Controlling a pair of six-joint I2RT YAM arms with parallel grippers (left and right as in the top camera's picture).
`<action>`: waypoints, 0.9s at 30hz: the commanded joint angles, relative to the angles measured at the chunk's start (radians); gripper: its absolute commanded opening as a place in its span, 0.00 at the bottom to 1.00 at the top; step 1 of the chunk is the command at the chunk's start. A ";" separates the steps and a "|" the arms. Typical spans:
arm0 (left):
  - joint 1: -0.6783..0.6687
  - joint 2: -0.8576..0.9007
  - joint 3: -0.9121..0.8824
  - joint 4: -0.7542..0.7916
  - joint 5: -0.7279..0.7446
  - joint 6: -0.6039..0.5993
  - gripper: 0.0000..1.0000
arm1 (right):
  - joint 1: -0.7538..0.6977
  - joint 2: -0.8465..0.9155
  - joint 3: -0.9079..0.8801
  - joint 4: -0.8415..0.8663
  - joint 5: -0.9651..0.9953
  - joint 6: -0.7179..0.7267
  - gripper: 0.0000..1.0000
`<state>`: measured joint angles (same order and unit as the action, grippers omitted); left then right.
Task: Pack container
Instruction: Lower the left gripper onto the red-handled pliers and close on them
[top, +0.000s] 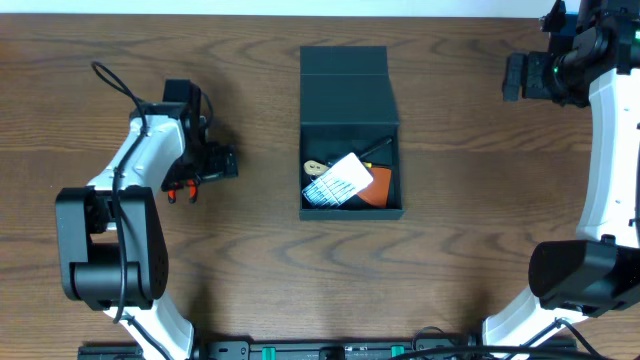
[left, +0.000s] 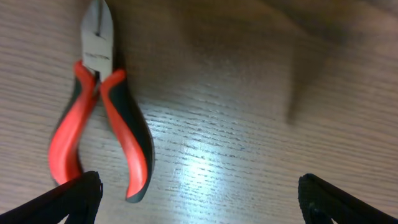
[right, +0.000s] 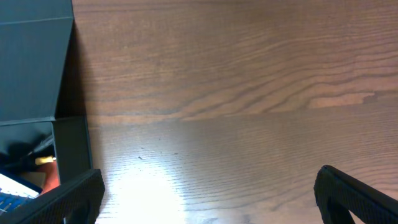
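One container (top: 351, 213), dark teal, is set at the middle of the wooden surface (top: 470, 200), its hinged lid (top: 345, 85) folded back toward the far edge. Held inside:
- one blue-and-white ribbed case (top: 338, 181), lying tilted
- one orange item (top: 379, 188), beside the case
- one small tan piece (top: 314, 166)
- one dark object (top: 378, 150), not identifiable

One pair of red-and-black pliers (left: 127, 143) is laid on the surface left of the container, beneath the left tool (left: 199, 193), whose jaws are spread wide and empty. The right tool (right: 208, 193), likewise wide and empty, is held right of the container.
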<state>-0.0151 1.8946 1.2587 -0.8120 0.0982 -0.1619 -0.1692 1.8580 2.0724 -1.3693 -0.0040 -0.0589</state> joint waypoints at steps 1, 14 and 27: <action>0.003 0.010 -0.048 0.019 0.000 -0.014 0.98 | 0.000 -0.004 -0.005 -0.001 0.000 -0.010 0.99; 0.003 0.010 -0.097 0.091 -0.004 0.057 0.99 | 0.000 -0.004 -0.005 -0.011 0.000 -0.010 0.99; 0.003 0.024 -0.112 0.135 -0.004 0.056 0.99 | 0.000 -0.004 -0.005 -0.015 0.000 -0.010 0.99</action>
<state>-0.0151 1.8950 1.1603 -0.6785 0.0982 -0.1226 -0.1692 1.8580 2.0724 -1.3800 -0.0040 -0.0589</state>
